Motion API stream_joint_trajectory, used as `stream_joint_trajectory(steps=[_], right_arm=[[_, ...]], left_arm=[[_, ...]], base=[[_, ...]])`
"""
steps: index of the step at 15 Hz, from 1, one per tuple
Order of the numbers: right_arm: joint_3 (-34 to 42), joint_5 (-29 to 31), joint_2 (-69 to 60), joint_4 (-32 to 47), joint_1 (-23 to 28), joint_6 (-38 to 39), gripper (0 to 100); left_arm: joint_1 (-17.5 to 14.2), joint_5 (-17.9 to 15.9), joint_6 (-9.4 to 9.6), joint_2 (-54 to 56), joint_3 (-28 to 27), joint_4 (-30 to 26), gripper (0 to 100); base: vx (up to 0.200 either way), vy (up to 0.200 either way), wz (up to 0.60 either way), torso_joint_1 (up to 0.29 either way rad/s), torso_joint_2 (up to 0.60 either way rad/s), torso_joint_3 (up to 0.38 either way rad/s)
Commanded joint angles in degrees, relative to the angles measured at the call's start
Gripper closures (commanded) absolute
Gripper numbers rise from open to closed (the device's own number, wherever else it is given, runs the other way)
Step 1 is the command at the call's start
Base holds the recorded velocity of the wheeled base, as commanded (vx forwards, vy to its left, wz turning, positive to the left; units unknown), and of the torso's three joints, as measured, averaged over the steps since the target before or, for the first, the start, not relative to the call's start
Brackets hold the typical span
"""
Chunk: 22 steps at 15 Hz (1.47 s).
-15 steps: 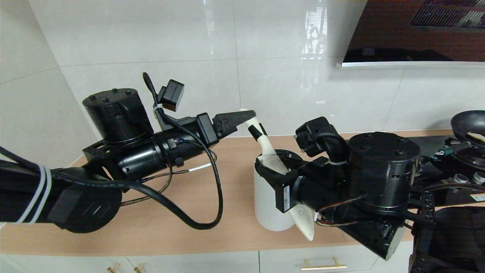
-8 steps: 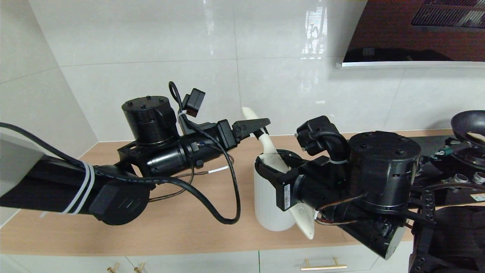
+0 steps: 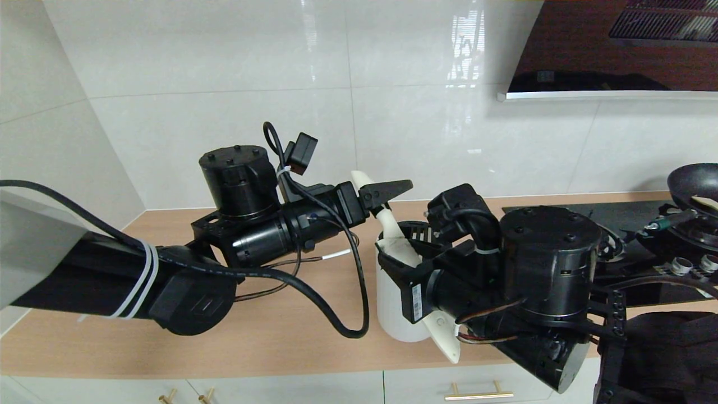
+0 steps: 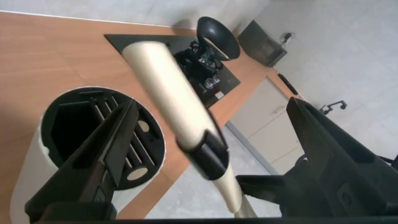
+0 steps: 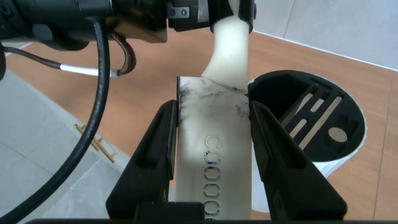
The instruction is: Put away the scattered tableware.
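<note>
- Cream plastic spatula [image 3: 395, 230] is hanging tilted in the air just beside the white utensil holder [image 3: 392, 308], on its near side, with its handle pointing up and to the far left and its slotted blade sloping down toward the near right
- Black band is wrapping the handle partway along, as the left wrist view is showing
- Right gripper [image 5: 214, 118] is pinching the blade, its two black fingers [image 5: 155, 155] pressing against the blade's opposite edges
- Left gripper [image 4: 211, 104] is reaching in from the left at the upper part of the handle; its fingers [image 4: 93, 168] are standing spread wide with the handle running between them, and a clear gap is showing on each side in the left wrist view
- Holder is standing upright on the wooden countertop [image 3: 269, 336], and its black insert [image 5: 311, 118] has empty slots and round holes, with a pale surface showing through them
- Black hob [image 3: 561, 209] is sitting in the countertop to the right of the holder, with a dark pan [image 3: 693, 182] resting over it at the far right
- Glossy white tiles [image 3: 224, 56] are covering the wall behind, a dark range hood [image 3: 617, 50] is hanging at the upper right, and a gold drawer handle [image 3: 478, 393] is showing on the pale cabinet front below the countertop's near edge
</note>
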<state>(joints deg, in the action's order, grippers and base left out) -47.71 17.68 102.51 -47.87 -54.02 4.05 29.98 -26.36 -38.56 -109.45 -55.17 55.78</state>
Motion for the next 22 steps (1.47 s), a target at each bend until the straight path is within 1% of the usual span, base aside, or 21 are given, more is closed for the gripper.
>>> stream_joint_trajectory(steps=[1, 7, 8, 20, 21, 22], right_arm=[[0.0, 0.0, 0.1, 0.0, 0.0, 0.0, 100], [0.0, 0.0, -0.5, 0.0, 0.0, 1.0, 100], [0.0, 0.0, -0.4, 0.0, 0.0, 1.0, 100], [0.1, 0.1, -0.4, 0.0, 0.0, 1.0, 100], [0.1, 0.1, -0.5, 0.0, 0.0, 1.0, 0], [0.2, 0.1, -0.6, 0.0, 0.0, 1.1, 0]], left_arm=[[0.2, 0.0, -0.03, 0.3, 0.0, 0.0, 0], [0.4, 0.0, -0.03, -0.3, 0.0, 0.0, 0], [0.4, 0.0, -0.03, -0.3, -0.1, 0.0, 100], [0.4, 0.0, -0.38, 0.1, -0.2, 0.0, 100], [0.4, 0.0, -0.38, 0.3, -0.2, 0.0, 100], [0.4, 0.1, -0.38, 0.6, -0.2, 0.0, 100]], base=[[0.0, 0.0, 0.0, 0.0, 0.0, 0.0], [0.0, 0.0, 0.0, 0.0, 0.0, 0.0], [0.0, 0.0, 0.0, 0.0, 0.0, 0.0], [0.0, 0.0, 0.0, 0.0, 0.0, 0.0], [0.0, 0.0, 0.0, 0.0, 0.0, 0.0], [0.0, 0.0, 0.0, 0.0, 0.0, 0.0]])
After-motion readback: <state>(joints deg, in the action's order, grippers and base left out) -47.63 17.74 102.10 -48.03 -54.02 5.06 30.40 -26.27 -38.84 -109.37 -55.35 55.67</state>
